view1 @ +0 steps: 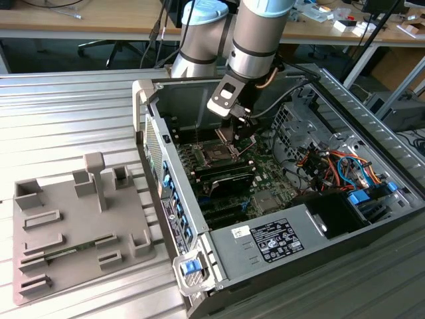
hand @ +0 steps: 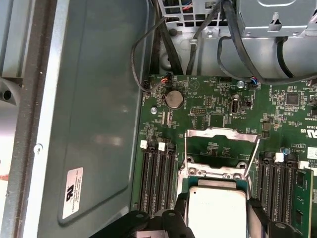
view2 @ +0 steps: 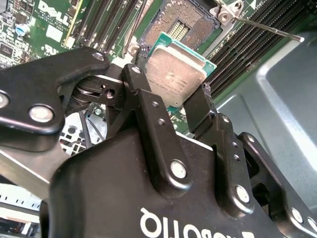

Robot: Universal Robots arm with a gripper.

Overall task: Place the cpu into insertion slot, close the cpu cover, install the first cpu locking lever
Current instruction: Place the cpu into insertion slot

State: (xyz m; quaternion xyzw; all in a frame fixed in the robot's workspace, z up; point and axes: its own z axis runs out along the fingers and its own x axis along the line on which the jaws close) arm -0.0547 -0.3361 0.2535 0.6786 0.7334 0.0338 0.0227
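Pretty sure I'm in a lab. Ribbed metal workbench (view1: 66, 113) at 9 o'clock, cluttered wooden desks (view1: 99, 20) at 12.

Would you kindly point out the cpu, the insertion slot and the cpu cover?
cpu (view2: 176, 74): second wrist view, middle of its silvery face.
insertion slot (view2: 188, 15): second wrist view, its dark pin field.
cpu cover (hand: 221, 133): first wrist view, frame bar farthest from the cpu.

arm (view1: 257, 40) steeply downward, gripper (view2: 171, 85) low, fingers (view2: 148, 115) tight on two opposite edges of the cpu (view2: 176, 73)
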